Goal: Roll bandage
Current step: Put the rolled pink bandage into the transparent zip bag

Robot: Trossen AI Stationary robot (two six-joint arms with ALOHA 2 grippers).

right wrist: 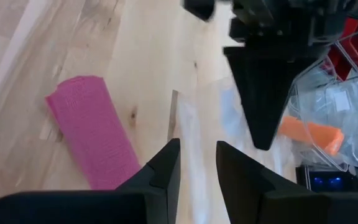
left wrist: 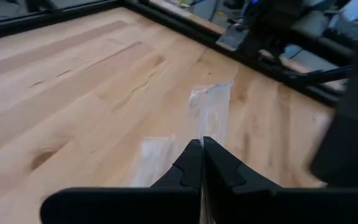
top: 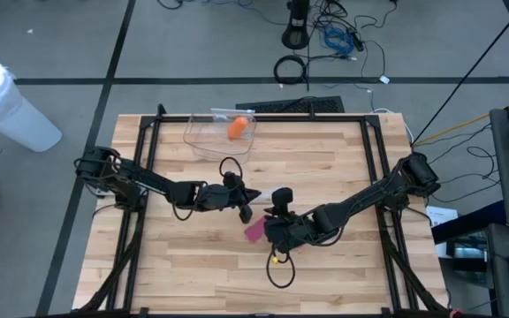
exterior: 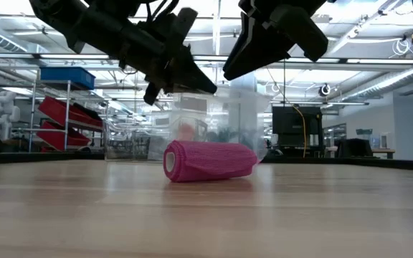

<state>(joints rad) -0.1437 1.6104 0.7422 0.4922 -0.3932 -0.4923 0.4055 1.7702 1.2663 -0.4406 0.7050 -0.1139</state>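
The left gripper (left wrist: 201, 163) is clenched on a thin strip of clear plastic film (left wrist: 211, 112) above the pale wooden table (top: 325, 159). Facing it, the right gripper (right wrist: 197, 163) hangs with its fingers slightly parted, empty. Just beside both lies the rolled pink bandage (right wrist: 95, 134), a crinkly fabric cylinder.
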